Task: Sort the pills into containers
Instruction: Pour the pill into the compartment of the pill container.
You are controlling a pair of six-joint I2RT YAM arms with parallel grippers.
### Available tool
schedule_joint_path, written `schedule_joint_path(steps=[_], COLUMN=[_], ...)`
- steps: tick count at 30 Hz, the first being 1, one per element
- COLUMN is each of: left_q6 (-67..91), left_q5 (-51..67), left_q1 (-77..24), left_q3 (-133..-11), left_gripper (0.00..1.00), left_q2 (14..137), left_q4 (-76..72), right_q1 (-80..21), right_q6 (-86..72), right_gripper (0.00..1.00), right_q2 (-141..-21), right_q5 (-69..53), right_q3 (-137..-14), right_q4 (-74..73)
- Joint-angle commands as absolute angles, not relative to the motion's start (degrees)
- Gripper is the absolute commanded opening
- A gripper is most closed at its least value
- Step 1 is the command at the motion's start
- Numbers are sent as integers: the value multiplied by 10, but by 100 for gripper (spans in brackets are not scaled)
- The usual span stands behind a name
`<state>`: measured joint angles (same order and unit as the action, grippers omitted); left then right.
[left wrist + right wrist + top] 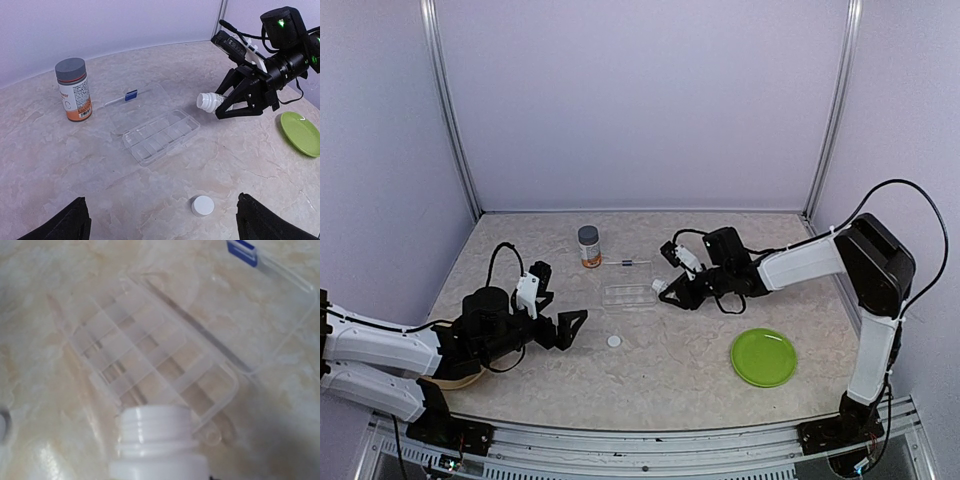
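The small uncapped vial (207,101) is being held tilted just beside the compartment box (161,136), clamped at its body by the right gripper (224,101); its white cap (202,205) is lying well apart. It is being judged light, stiff and slippery, best gripped mid-body below the threads. The left gripper (160,229) is being held wide apart, empty; the gray-capped bottle (73,90) is standing beyond the box.

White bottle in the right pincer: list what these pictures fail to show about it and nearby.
White bottle contents: mouth faces away in right wrist view, opaque walls, too small elsewhere.
Right pincer grip: cut off by the right wrist view's bottom edge.
Gray-capped bottle label text: too small, all views.
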<state>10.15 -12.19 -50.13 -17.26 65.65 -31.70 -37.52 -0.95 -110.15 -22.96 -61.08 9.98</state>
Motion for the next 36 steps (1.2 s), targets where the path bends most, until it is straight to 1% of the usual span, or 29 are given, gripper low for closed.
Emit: schedule_joint_path(steps=[1,36], left_q6=[95,95], left_q5=[-129,-129], left_q1=[-495,-493], left_q3=[-183,-183], left_gripper=[99,99], left_q2=[657,651], left_q4=[-322,-318], right_q1=[-383,-400], right_q6=[-3,18], right_gripper=[9,10], right_q2=[-1116,-1166], right_q5=[-217,-187], right_q3=[-636,-721], right_q4=[72,-41])
